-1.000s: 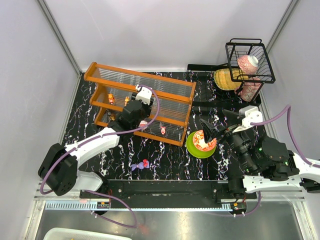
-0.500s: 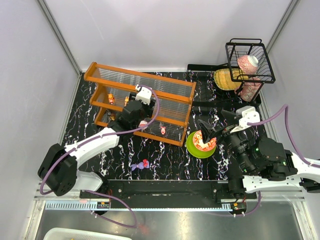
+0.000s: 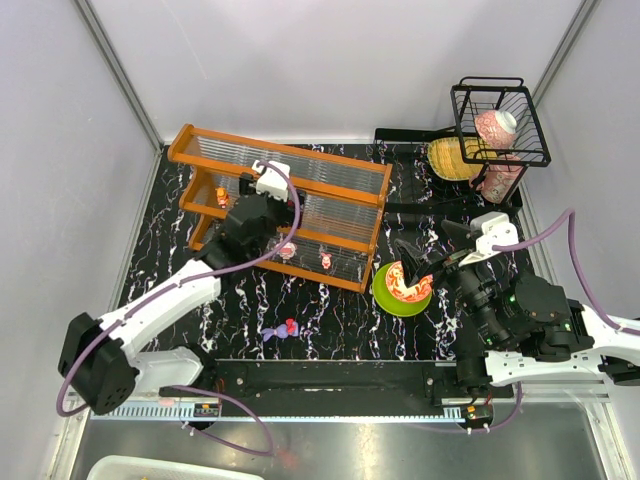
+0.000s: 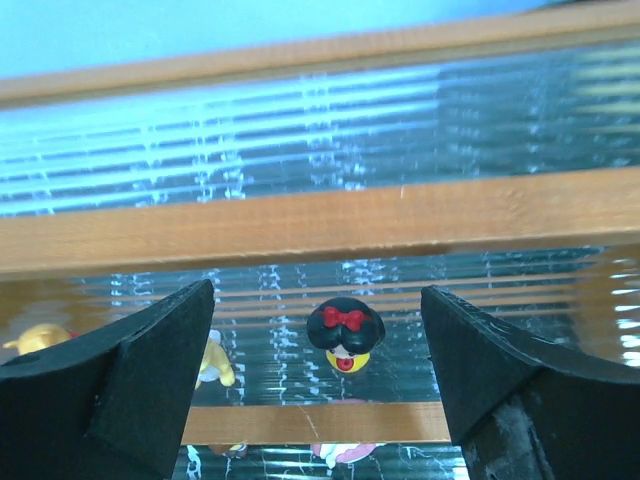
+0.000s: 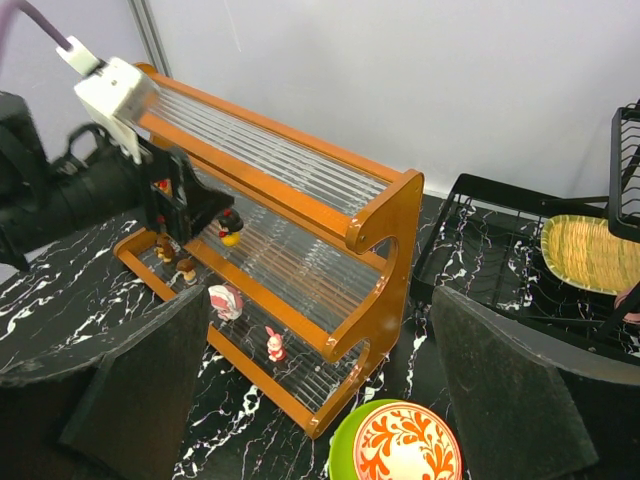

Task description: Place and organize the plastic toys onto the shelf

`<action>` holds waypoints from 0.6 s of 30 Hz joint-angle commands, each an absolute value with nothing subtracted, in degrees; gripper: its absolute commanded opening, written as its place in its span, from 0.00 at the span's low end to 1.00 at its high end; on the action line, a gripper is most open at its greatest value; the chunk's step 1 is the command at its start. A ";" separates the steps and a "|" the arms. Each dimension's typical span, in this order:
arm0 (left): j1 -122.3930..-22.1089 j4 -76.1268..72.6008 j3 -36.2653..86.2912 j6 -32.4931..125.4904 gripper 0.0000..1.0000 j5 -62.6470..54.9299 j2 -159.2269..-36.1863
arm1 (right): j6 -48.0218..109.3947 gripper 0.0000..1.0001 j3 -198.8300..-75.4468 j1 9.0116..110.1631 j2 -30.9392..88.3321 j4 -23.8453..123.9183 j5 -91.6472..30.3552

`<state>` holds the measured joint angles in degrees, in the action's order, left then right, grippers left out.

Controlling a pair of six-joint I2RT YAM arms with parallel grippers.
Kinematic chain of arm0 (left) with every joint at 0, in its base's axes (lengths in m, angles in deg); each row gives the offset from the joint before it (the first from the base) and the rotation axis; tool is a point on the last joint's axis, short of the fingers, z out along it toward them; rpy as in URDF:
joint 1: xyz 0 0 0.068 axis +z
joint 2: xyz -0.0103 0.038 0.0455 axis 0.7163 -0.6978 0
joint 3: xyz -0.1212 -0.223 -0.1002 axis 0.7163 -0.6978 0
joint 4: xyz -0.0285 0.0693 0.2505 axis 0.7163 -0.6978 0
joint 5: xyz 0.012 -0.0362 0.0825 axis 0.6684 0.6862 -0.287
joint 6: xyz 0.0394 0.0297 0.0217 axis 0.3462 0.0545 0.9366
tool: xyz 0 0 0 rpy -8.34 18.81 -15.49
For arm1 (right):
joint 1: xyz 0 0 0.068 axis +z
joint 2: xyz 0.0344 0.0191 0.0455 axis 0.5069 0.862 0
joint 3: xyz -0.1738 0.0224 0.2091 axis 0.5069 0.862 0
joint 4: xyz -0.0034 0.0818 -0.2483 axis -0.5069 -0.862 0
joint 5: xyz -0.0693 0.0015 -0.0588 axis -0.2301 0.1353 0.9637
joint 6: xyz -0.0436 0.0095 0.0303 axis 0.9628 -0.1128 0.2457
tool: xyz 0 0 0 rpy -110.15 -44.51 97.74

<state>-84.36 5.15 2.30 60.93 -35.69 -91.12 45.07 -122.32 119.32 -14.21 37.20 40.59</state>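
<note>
your left gripper [image 4: 315, 292] is spread wide and holds nothing. its two black fingers [image 4: 150, 370] frame a small figurine with black hair and a red bow [image 4: 343, 335], which stands straight ahead of the tool, a touch nearer its right finger, on a clear ribbed panel of the shelf [image 4: 300, 220]. an orange rail [image 4: 480, 205] of that shelf runs across just above the figurine in the wrist view, and neither finger touches the toy. close by the left finger's tip sits a yellow-and-white toy [image 4: 216, 362], and farther out on that side a yellow toy [image 4: 30, 340] peeks from behind the finger. under the gap of the tool, below the nearer rail, a pink toy [image 4: 345, 455] shows, cut off by the edge of view. seen from above, a purple-and-red pair of toys [image 3: 283, 328] lies behind the left gripper and well apart from it, on the black marbled table [image 3: 340, 310] and off the shelf. your right gripper [image 5: 320, 300] is also wide apart and empty. it hangs above the green plate [image 5: 345, 435] and the red-patterned bowl [image 5: 408, 450], which sit just below and between its fingers, and it faces the shelf's near end panel without touching it. ahead of that gripper and off to its right stands the black wire basket [image 3: 500, 120], well apart from it.
</note>
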 commanded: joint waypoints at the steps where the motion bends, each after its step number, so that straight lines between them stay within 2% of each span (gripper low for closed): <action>1: -84.25 0.02 7.33 58.96 0.91 -33.31 -85.59 | 44.53 0.97 -123.82 119.32 -13.45 37.10 42.91; 7: -84.25 -5.97 5.49 52.64 0.91 -29.96 -75.93 | 43.22 0.98 -124.78 119.32 -9.86 34.11 42.21; 10: -84.16 -12.98 5.40 49.30 0.91 -30.48 -70.65 | 38.92 0.98 -126.71 119.32 -6.96 29.29 37.92; 16: -84.25 -25.11 7.77 43.84 0.91 -35.31 -62.83 | 28.90 0.97 -129.97 117.74 1.99 19.70 19.56; 18: -84.25 -27.24 8.30 42.79 0.92 -36.02 -61.16 | 26.70 0.96 -129.36 115.99 4.73 19.25 9.72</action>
